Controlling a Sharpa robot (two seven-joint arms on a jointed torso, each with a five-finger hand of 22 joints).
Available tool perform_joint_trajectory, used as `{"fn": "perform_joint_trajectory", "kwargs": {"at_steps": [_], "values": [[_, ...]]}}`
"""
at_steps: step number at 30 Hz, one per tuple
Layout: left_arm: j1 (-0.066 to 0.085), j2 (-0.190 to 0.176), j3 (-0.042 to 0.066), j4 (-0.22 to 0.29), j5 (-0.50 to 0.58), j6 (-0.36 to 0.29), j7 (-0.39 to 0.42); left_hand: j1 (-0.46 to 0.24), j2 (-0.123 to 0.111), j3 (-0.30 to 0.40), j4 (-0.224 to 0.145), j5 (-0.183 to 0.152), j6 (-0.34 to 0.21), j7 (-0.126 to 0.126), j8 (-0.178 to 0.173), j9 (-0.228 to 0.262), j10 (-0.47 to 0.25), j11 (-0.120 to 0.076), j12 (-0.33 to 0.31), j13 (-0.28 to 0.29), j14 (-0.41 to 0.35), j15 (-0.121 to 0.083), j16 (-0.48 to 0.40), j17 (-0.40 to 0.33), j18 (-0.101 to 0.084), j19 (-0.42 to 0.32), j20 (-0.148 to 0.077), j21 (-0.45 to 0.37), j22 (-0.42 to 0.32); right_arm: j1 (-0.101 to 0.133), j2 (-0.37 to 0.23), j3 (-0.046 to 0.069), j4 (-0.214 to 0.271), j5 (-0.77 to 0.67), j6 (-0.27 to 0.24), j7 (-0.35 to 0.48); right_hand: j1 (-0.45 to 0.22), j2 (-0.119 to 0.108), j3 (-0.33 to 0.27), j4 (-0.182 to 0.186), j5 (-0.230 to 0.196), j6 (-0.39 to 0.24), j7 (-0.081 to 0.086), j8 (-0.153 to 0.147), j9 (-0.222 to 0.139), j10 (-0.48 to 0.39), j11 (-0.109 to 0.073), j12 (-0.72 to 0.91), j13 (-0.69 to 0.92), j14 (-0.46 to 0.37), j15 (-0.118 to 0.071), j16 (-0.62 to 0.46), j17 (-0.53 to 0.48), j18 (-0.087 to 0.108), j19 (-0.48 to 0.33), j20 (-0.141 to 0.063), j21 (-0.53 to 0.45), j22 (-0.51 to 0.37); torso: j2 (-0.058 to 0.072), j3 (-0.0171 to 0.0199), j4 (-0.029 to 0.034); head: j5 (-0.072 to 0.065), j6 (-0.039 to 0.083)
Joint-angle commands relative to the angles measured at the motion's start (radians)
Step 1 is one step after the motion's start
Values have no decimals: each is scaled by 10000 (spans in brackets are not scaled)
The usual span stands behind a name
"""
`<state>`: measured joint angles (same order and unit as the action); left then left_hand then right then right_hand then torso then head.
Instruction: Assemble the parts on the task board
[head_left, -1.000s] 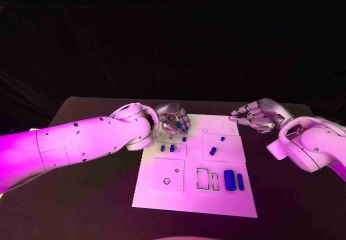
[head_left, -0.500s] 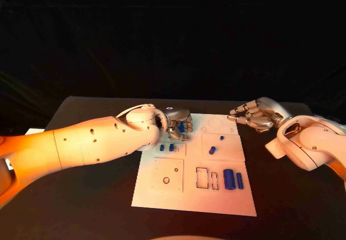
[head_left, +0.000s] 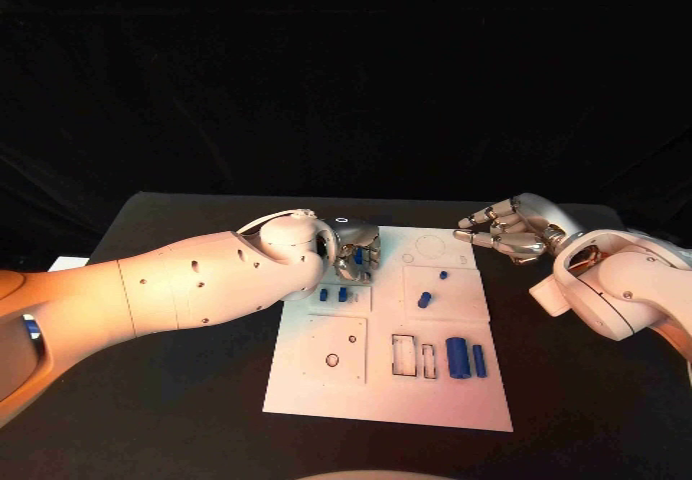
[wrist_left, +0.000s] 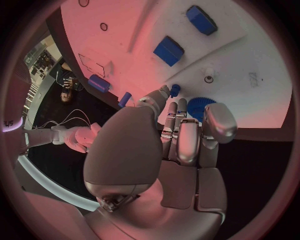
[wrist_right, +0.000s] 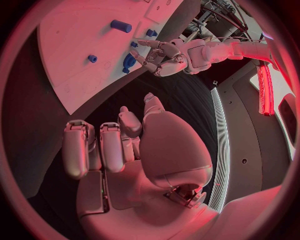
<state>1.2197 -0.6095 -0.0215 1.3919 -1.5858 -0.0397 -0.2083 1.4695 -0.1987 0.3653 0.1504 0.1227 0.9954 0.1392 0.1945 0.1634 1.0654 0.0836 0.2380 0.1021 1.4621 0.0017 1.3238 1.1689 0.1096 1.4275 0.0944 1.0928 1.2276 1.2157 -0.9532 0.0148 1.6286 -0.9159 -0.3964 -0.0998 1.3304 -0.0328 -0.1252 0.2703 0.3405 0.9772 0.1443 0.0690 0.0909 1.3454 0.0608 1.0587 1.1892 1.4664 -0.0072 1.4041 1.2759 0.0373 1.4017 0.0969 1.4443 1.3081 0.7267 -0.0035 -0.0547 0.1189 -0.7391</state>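
Note:
The white task board (head_left: 433, 395) lies in the middle of the black table. My left hand (head_left: 355, 250) hangs over its far left corner, and its fingers and thumb close around a small blue peg, beside a blue gear (wrist_left: 200, 106) on the board's surface. The gear (wrist_right: 129, 61) also appears at that hand's fingertips in the right wrist view. Two blue blocks (head_left: 335, 295) lie near the hand. A blue cylinder (head_left: 459, 358) rests at the near right. My right hand (head_left: 508, 232) hovers off the board's far right corner, fingers curled in, holding nothing.
A short blue piece (head_left: 426, 300) and a small blue stud (head_left: 444, 275) sit on the board's right half. Two empty rectangular slots (head_left: 414, 358) lie left of the cylinder, and a slim blue bar (head_left: 479, 362) lies to its right. Black table surrounds the board.
My left hand has shifted slightly toward the near side over the board's far left corner, still beside the gear. The right hand has hardly moved.

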Motion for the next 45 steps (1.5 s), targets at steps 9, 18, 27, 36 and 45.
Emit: {"fn": "perform_joint_trajectory", "kwargs": {"at_steps": [9, 18, 27, 36, 45], "values": [[-87, 180, 24, -143, -352, 415, -145, 109, 146, 237, -99, -8, 232, -6, -114, -83, 289, -35, -114, -114, 362, -76, 87, -8, -120, 63, 3, 100, 88, -8, 3, 1, 16, -126, 63, 106, 17, 120, -65, 15, 57, 61, -10, 8, 18, -46, -46, -20, 7, 467, -94, -36, 6, 195, -47, -15, -59, 351, -1, 6, 1, -15, -7], [-94, 244, 27, -206, -368, 817, -293, 175, 199, 505, -250, -14, 502, -46, -165, -155, 628, -99, -163, -185, 363, -127, 128, -42, -136, 67, -38, 211, 212, -8, 0, 1, 22, -144, 75, 100, 17, 120, -65, 15, 57, 61, -10, 8, 18, -46, -46, -20, 7, 467, -94, -36, 6, 195, -47, -15, -59, 351, -7, 5, 1, -11, -34], [-96, 239, 27, -213, -409, 985, -426, 210, 218, 659, -362, -13, 603, -47, -218, -202, 744, -117, -230, -224, 365, -140, 157, -52, -155, 81, -58, 311, 309, -8, -1, 1, 20, -147, 81, 100, 17, 120, -65, 15, 57, 61, -10, 8, 18, -46, -46, -20, 7, 467, -94, -36, 6, 195, -47, -15, -59, 351, -12, -2, -2, -6, -41], [-98, 226, 27, -197, -415, 1071, -534, 213, 230, 728, -408, -13, 643, -18, -247, -225, 795, -106, -265, -239, 364, -135, 170, -58, -173, 95, -57, 390, 377, -8, 2, 1, 21, -147, 81, 106, 17, 120, -65, 15, 57, 61, -10, 8, 18, -46, -46, -20, 7, 467, -94, -36, 6, 195, -47, -15, -59, 351, -7, -2, 3, 8, -58], [-108, 225, 28, -186, -409, 557, -287, 296, 496, 1120, -696, -22, 1243, -107, -162, -196, 1520, -257, -308, -178, 358, -247, 203, -124, -227, 176, -130, 727, 665, -8, 11, 1, 22, -148, 76, 118, 17, 120, -65, 15, 57, 61, -10, 8, 18, -46, -46, -20, 7, 467, -94, -36, 6, 195, -47, -15, -59, 351, -11, 0, 5, 27, -59]]}}
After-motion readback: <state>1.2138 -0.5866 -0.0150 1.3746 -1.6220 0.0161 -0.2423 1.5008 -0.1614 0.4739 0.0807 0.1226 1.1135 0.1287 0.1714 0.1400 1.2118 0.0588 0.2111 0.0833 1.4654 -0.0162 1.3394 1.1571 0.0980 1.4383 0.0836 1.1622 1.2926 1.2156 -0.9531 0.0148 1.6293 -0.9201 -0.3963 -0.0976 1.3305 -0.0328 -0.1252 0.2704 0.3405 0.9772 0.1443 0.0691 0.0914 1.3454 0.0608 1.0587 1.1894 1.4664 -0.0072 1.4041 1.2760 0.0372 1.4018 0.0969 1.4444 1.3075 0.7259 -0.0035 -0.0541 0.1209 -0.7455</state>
